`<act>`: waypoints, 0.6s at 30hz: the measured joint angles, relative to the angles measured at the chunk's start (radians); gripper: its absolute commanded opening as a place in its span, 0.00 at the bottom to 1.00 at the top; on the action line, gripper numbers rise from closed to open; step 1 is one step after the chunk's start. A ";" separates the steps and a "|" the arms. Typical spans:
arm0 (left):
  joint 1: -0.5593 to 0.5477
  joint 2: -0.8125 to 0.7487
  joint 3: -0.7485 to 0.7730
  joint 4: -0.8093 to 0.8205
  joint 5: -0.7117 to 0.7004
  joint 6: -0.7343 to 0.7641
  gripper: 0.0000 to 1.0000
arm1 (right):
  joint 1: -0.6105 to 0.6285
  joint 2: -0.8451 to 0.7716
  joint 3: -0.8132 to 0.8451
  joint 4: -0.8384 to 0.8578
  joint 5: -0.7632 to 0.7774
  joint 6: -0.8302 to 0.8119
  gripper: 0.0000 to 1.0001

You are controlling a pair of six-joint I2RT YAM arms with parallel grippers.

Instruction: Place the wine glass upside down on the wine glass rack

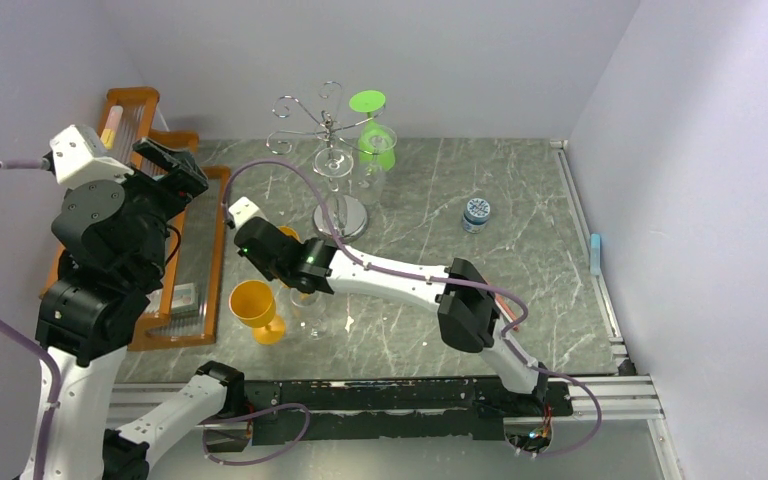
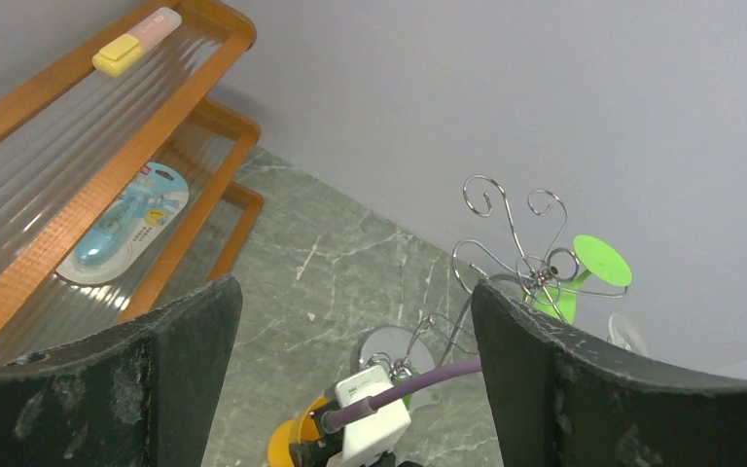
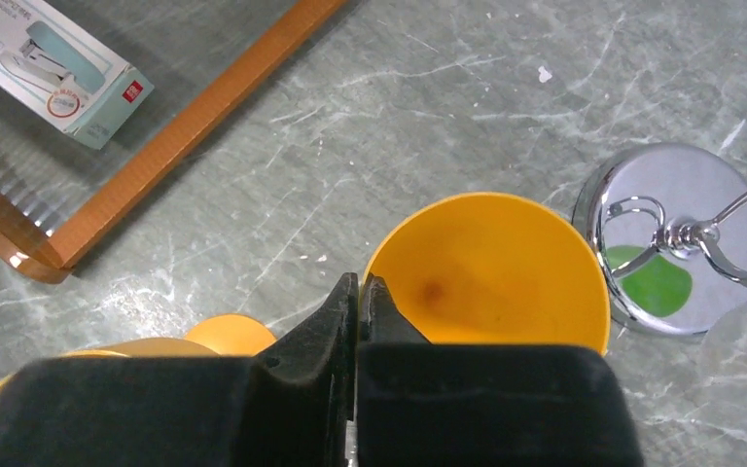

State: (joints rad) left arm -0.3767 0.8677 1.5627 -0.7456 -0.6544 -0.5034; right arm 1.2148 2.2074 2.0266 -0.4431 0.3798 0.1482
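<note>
walls point(image 1: 410, 50): plain pale lilac | tabletop point(image 1: 550, 250): grey-green marble, white veins

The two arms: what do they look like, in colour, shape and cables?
The left arm and right arm have white links, bulky black joints and purple cables. The left claw has two broad black fingers, scuffed pale. The right claw is black too.

most likely a robotics lab test cell: plain pale walls point(image 1: 410, 50) box in a marble-patterned tabletop point(image 1: 520, 270). two white-and-black robot arms point(image 1: 390, 283) are bolted to an aluminium rail point(image 1: 610, 385) at its near edge, purple cables point(image 1: 0, 166) trailing.
</note>
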 measured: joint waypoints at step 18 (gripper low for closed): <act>0.000 0.001 -0.064 -0.029 0.154 -0.246 0.90 | -0.032 -0.483 -0.446 0.531 -0.168 -0.149 0.00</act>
State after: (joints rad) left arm -0.3763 0.8684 1.4982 -0.7750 -0.4999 -0.7498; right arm 1.1828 1.7245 1.5806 0.0883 0.2119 -0.0010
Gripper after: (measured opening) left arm 0.912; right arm 0.016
